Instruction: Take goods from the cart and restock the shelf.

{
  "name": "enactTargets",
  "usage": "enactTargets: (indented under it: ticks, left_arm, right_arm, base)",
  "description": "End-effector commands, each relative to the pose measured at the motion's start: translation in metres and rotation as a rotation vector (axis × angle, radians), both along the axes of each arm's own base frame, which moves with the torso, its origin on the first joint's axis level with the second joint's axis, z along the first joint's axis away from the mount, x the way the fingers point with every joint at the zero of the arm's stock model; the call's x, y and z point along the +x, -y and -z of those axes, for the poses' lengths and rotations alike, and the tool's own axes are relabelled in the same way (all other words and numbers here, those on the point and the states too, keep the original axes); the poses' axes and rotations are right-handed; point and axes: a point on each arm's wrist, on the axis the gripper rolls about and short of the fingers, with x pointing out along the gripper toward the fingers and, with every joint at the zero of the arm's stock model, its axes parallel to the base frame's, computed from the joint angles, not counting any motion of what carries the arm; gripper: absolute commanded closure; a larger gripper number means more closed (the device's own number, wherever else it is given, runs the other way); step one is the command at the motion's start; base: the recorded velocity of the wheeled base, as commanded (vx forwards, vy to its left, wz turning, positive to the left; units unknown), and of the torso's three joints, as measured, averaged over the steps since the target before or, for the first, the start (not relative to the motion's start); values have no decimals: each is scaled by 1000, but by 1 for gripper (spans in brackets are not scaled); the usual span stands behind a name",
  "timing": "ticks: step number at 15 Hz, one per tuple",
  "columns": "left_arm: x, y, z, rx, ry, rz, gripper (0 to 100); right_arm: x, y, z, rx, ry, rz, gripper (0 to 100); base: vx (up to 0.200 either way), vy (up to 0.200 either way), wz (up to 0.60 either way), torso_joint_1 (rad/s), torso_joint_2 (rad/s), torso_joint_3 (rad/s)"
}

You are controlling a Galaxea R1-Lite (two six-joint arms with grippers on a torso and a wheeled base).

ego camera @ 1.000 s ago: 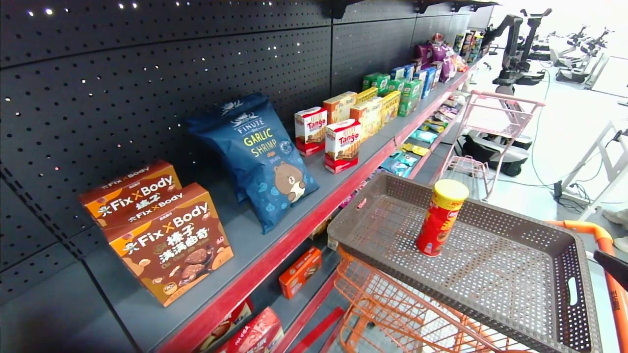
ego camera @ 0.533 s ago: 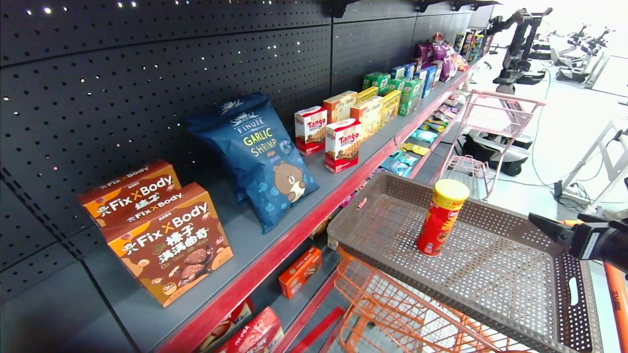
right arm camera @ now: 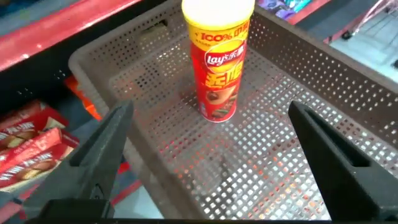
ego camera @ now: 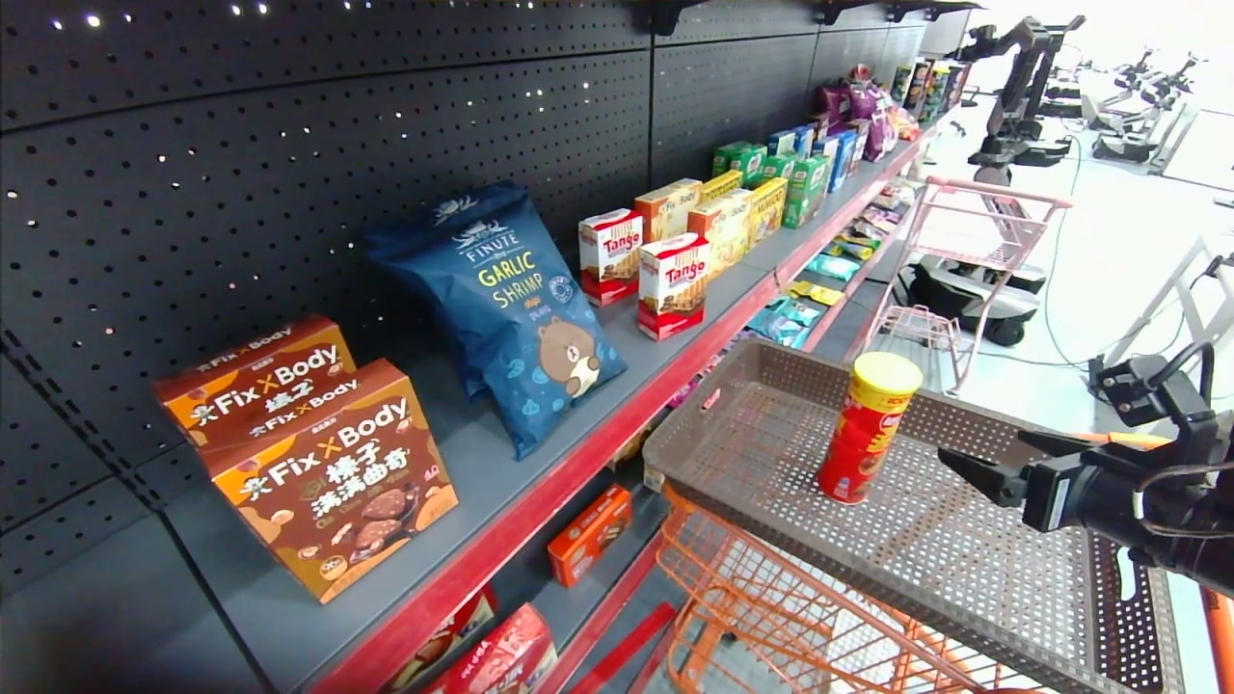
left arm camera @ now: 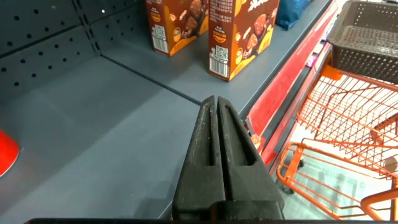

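Observation:
A red chip can with a yellow lid stands upright in the brown perforated tray on top of the orange cart. My right gripper hangs open over the tray, to the right of the can and a short gap from it. In the right wrist view the can stands ahead of the right gripper, with one finger on either side. My left gripper is shut with nothing in it, low over a bare stretch of grey shelf.
The grey shelf carries brown boxes, a blue chip bag, and red-white boxes, with more goods farther along. Lower shelves hold red packs. A pink cart stands beyond.
My right arm has come in from the right edge and moved left over the tray toward the chip can. The can and the shelf goods have not moved.

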Motion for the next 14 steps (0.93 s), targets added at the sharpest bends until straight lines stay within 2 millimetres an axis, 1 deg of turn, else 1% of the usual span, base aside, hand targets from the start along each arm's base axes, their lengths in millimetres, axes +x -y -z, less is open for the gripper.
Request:
enactTargets:
  ticks: [1, 2, 3, 5, 7, 12, 14]
  left_arm:
    - [0, 0, 0, 0, -1, 0, 100]
    - [0, 0, 0, 0, -1, 0, 100]
    - [0, 0, 0, 0, -1, 0, 100]
    - [0, 0, 0, 0, -1, 0, 100]
    - [0, 0, 0, 0, -1, 0, 100]
    - [0, 0, 0, 0, -1, 0, 100]
    - [0, 0, 0, 0, -1, 0, 100]
  right_arm:
    - [8, 0, 18, -36, -47, -1, 0]
    - [8, 0, 18, -36, -47, -1, 0]
    - [16, 0, 22, -34, -41, 1, 0]
    - [23, -1, 29, -35, -35, -2, 0]
    - [29, 0, 31, -34, -29, 1, 0]
    - [35, 7, 35, -36, -38, 28, 0]
    - [45, 7, 33, -33, -23, 24, 0]
  base:
    - [0, 0, 0, 0, 0, 0]
    - [0, 0, 0, 0, 0, 0]
    - [0, 0, 0, 0, 0, 0]
    - [0, 0, 0, 0, 0, 0]
    - [0, 0, 0, 0, 0, 0]
    - [0, 0, 0, 0, 0, 0]
    - [0, 0, 0, 0, 0, 0]
